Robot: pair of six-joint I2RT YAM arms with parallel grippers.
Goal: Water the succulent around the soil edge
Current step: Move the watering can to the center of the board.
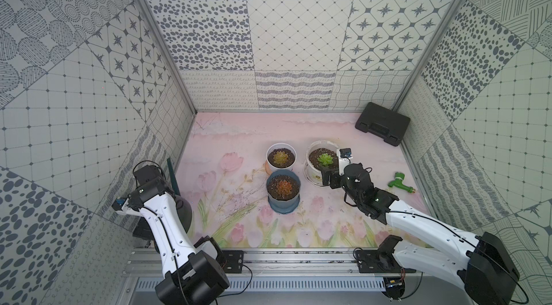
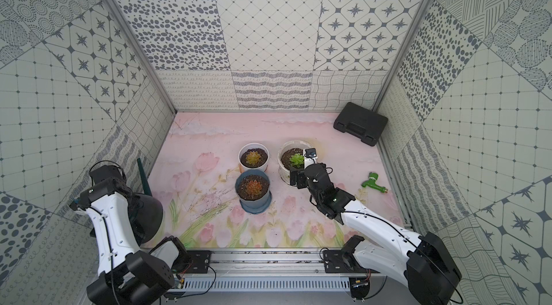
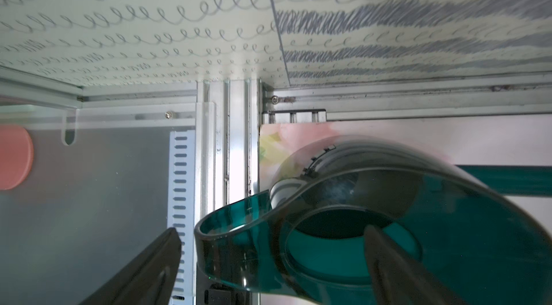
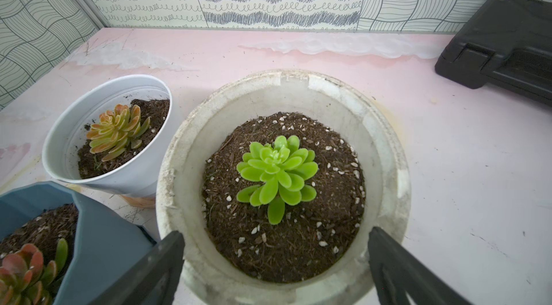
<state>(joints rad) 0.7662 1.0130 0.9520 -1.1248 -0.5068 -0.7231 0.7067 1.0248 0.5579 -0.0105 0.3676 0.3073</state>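
Three potted succulents stand mid-table in both top views. A green succulent (image 1: 325, 159) (image 4: 276, 173) grows in a worn whitish pot (image 1: 321, 143) (image 4: 388, 145). My right gripper (image 1: 325, 176) (image 4: 275, 231) is open, with a finger on either side of this pot's near rim. A yellow-orange succulent (image 1: 280, 157) sits in a white pot (image 4: 59, 145). A red-orange one (image 1: 283, 187) sits in a blue pot (image 1: 283, 202). A dark teal watering can (image 1: 182, 213) (image 3: 388, 199) stands at the table's near-left corner. My left gripper (image 3: 272, 228) is open, and the can's handle loop lies between its fingers.
A black plastic case (image 1: 382, 123) lies in the far right corner. A green tap fitting (image 1: 400, 186) lies by the right wall, near my right arm. The left wall stands close behind the watering can. A salmon round object (image 3: 12, 157) sits off the table's front.
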